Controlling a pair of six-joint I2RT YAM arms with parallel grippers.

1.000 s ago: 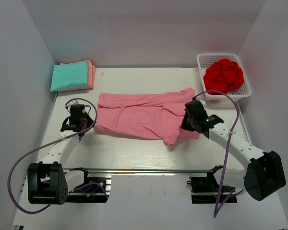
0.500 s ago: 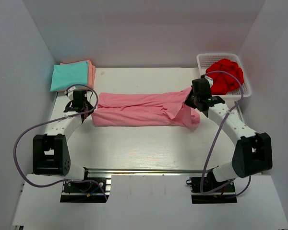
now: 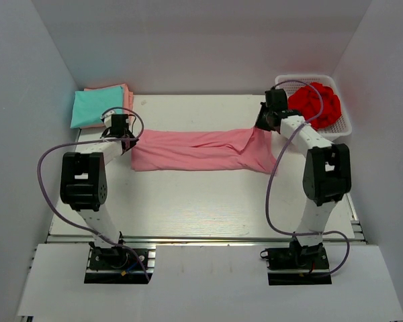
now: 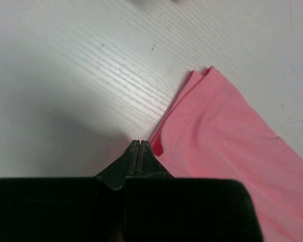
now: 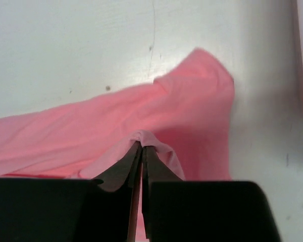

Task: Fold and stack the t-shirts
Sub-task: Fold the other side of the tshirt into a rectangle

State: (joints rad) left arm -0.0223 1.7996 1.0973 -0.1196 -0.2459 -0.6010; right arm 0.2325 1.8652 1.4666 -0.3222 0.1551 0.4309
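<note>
left wrist view: the left pincer (image 4: 140, 143) has its two black fingers pressed flat together with no gap. its tips are down at the white wood-grain desk (image 4: 91, 60) and touch the rolled edge of the light pink soft cloth t-shirt (image 4: 227, 136). whether any cloth is caught between them cannot be told. from there the pink cloth runs off to the lower right, one doubled corner lying flat on the desk just beyond the tips.

right wrist view: the right pincer (image 5: 141, 146) is clamped on a small raised pinch of the same shirt, and a pale ridge of cloth bulges over its tips. the rest of the cloth spreads away to the left, and one rounded corner points at the far side.

top external view: the pink shirt lies as a long narrow band across the far half of the desk, stretched between the two pincers. its right end is a little wider than its left. beyond the left pincer, at the far left corner, a folded teal cloth t-shirt (image 3: 96, 107) sits on a folded salmon-orange cloth t-shirt (image 3: 128, 100). just to the right of the right pincer stands a white plastic mesh basket (image 3: 322, 136) holding a crumpled red cloth (image 3: 316, 106).
</note>
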